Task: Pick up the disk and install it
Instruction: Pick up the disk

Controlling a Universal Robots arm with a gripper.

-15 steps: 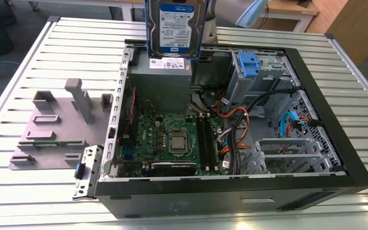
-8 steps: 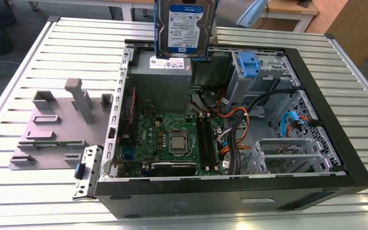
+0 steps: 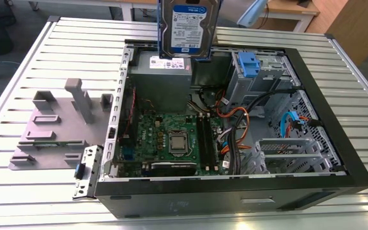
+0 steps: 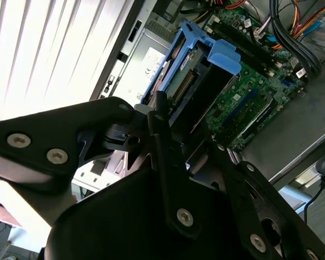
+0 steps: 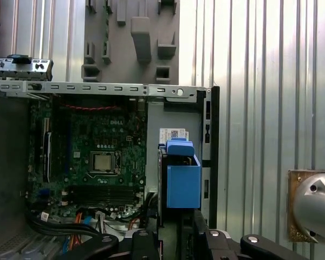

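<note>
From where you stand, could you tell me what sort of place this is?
Probably a robotics lab bench for computer assembly: an open computer case lies on a slatted metal table, a grey parts fixture beside it, the disk held above.

Table under my arm: top of ribbed silver metal slats. On it, item one: open black computer case, lying on its side across the middle. Item two: grey moulded holder with upright posts, flat on the slats just beside the case, on the exterior view's left.
</note>
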